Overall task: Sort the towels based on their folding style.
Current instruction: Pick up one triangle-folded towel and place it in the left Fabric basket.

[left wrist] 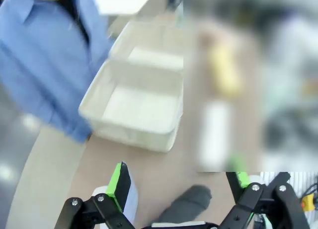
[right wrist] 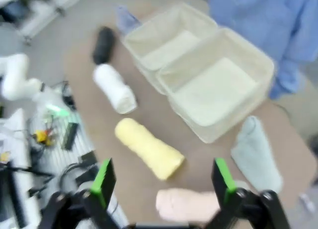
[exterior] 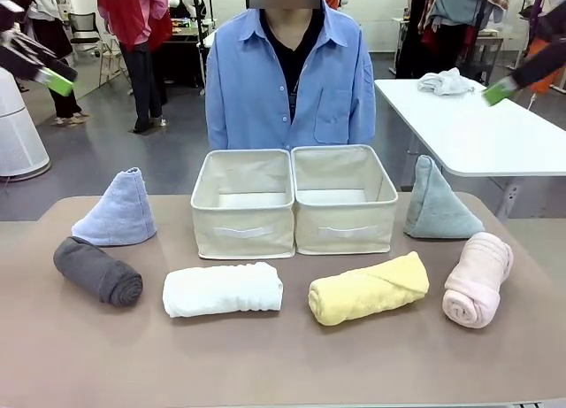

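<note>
Along the table's front lie rolled towels: dark grey, white, yellow and pink. A light blue cone towel stands at the left and a grey-green cone at the right. Two cream boxes sit empty between them. My left gripper hangs open high above the dark grey roll; its green fingertip shows at the top left. My right gripper is open above the pink roll; its fingertip shows at the top right.
A person in a blue shirt stands behind the boxes at the far edge. A white side table at the back right carries a whitish rag. Bare tabletop runs in front of the rolls.
</note>
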`<action>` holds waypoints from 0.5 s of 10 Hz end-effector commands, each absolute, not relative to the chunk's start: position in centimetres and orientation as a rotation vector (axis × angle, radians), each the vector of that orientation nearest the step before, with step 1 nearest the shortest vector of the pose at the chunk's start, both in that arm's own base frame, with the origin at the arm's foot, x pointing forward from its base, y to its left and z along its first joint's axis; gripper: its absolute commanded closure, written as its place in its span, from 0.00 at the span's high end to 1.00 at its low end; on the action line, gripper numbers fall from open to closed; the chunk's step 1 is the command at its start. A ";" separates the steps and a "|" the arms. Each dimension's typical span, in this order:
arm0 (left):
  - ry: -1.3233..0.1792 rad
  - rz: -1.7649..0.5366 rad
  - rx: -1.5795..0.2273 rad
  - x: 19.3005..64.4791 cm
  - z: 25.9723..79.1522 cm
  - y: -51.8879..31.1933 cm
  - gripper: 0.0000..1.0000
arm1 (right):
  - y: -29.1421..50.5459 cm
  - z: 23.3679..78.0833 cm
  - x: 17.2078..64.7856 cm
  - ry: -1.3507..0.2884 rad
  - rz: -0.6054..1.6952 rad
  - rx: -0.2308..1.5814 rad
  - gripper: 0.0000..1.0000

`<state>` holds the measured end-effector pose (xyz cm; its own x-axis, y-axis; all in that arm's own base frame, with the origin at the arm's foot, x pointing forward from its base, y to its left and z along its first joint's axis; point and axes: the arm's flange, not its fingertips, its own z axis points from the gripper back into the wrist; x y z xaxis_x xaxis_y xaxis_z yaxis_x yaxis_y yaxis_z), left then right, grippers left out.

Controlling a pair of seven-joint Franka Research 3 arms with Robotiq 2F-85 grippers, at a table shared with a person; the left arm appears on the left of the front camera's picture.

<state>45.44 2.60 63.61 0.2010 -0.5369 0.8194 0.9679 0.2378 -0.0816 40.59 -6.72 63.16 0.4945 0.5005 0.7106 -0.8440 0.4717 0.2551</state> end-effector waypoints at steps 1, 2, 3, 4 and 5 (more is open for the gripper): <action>-0.729 -1.195 -0.985 48.9 62.7 7.0 1.00 | -12.1 61.8 44.4 -0.530 0.928 0.906 1.00; -0.782 -1.171 -1.016 48.6 62.2 9.4 1.00 | -14.4 60.4 44.3 -0.558 0.938 0.955 1.00; -0.797 -1.148 -1.029 48.6 61.6 11.6 1.00 | -16.1 59.2 43.9 -0.580 0.942 0.988 1.00; -0.771 -1.132 -1.036 48.1 60.7 13.6 1.00 | -17.2 58.0 43.5 -0.578 0.942 0.986 1.00; -0.714 -1.111 -1.037 48.6 59.9 14.5 1.00 | -17.8 57.2 43.3 -0.584 0.966 0.953 1.00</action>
<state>47.31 14.60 58.95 0.2860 -0.3165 0.9045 0.9582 0.0846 -0.2734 42.51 -18.01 56.31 0.4971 0.3750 0.7825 -0.8676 0.2261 0.4428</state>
